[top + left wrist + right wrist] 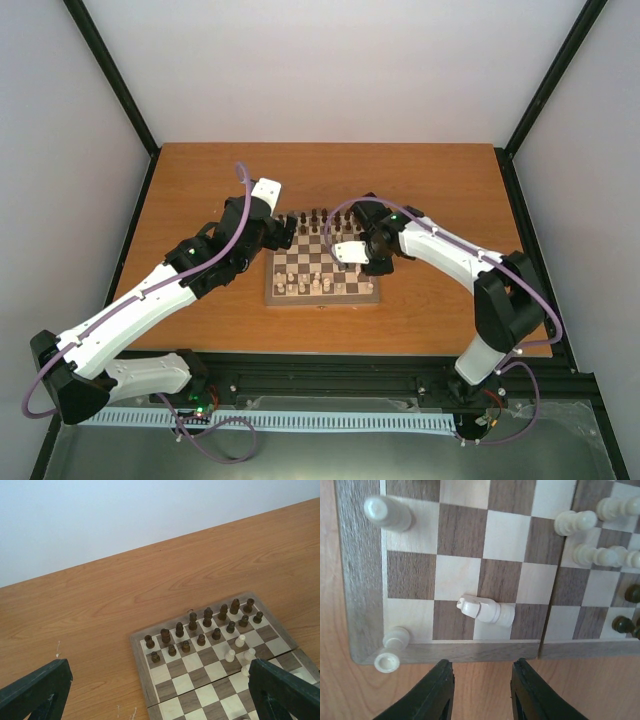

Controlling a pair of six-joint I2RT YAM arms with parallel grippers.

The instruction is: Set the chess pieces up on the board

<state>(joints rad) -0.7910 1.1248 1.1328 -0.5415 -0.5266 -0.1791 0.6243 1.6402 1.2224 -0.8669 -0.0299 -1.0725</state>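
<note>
bright, soft, even light in every view, with no glare on the table (200, 180). shadows are faint, only a thin one under the toppled pale piece (485, 611). the top view's wide angle leans the posts (115, 75) outward at left and right. close up, the right gripper (482, 664) is a dark, soft-edged silhouette. the far wall (125, 515) looks washed out and slightly hazy.
</note>
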